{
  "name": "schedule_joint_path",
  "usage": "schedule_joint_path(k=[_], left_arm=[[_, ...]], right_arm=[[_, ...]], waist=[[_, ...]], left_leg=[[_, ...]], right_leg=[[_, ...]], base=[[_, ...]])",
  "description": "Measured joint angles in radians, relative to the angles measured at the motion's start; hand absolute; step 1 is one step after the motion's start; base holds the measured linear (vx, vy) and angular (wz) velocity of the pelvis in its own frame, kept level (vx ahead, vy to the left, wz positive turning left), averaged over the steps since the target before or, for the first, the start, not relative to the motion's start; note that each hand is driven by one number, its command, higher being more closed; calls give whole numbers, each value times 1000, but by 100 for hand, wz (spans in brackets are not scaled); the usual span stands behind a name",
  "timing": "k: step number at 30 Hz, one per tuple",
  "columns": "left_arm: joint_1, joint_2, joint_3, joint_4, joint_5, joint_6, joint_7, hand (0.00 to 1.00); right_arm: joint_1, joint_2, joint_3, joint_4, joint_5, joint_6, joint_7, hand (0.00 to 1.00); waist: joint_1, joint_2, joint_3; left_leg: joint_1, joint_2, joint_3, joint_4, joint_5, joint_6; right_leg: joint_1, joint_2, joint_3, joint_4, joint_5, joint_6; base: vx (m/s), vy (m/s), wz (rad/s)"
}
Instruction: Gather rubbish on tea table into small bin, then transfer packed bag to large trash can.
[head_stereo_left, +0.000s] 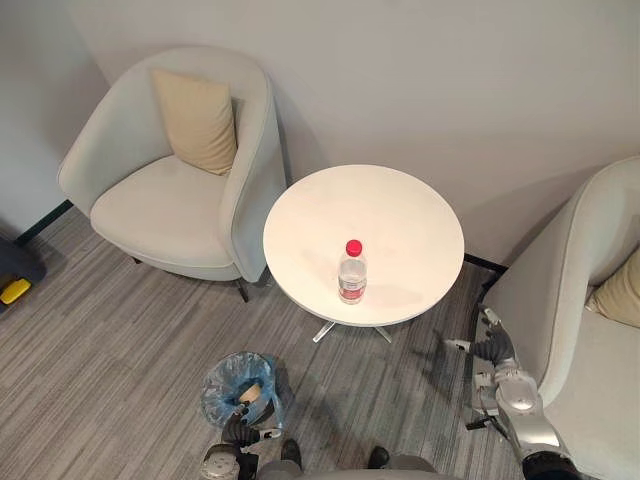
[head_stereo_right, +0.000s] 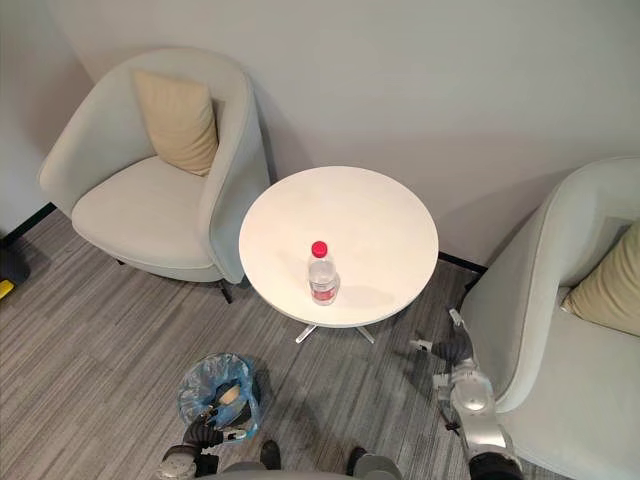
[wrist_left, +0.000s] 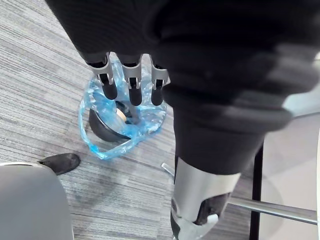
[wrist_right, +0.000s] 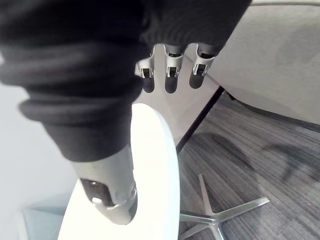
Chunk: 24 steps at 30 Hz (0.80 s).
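You have one piece of rubbish on the bench (head_stereo_left: 400, 205): a clear plastic bottle (head_stereo_left: 351, 273) with a red cap, standing upright a little toward your side of the round white top, with nothing touching it. The small bin (head_stereo_left: 214, 392), lined with a blue bag, sits on the grey carpet (head_stereo_left: 100, 340) to the lower left of the bench, well apart from the bottle. A pale brown item lies inside it, too small to identify.

Your left hand (head_stereo_left: 243, 430) hangs at the near rim of the bin, its fingers (wrist_left: 131, 90) straight and loosely spread, pointing down toward the bag and holding nothing; you cannot tell whether they touch the plastic. Your right hand (head_stereo_left: 490, 348) is low on the other side, between the bench and the right armchair (head_stereo_left: 570, 280), fingers relaxed and apart, empty, clear of the bottle.

A left armchair (head_stereo_left: 170, 210) stands just beside the bench, with a beige cushion (head_stereo_left: 197, 120) leaning on its back
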Motion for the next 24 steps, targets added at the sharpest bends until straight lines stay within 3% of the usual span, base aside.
schedule_joint_path(k=[15,24], left_arm=[[23,15,-34,-6,0,-16,0,0],[25,16,-64,-7,0,-17,1,0]], right_arm=[[-188,-25,212,28,-18,-32,0,0],[-329,-25,292,52,-38,-36,-22,0]], waist=[[24,19,7],[43,44,62]], left_leg=[[-38,-1,-67,-4,33,10],[-87,-1,-102,-8,55,4]], right_leg=[[13,2,-59,-42,23,-2],[-16,3,-87,-45,28,-3]], base=[[-19,-18,12],[-10,-17,11]])
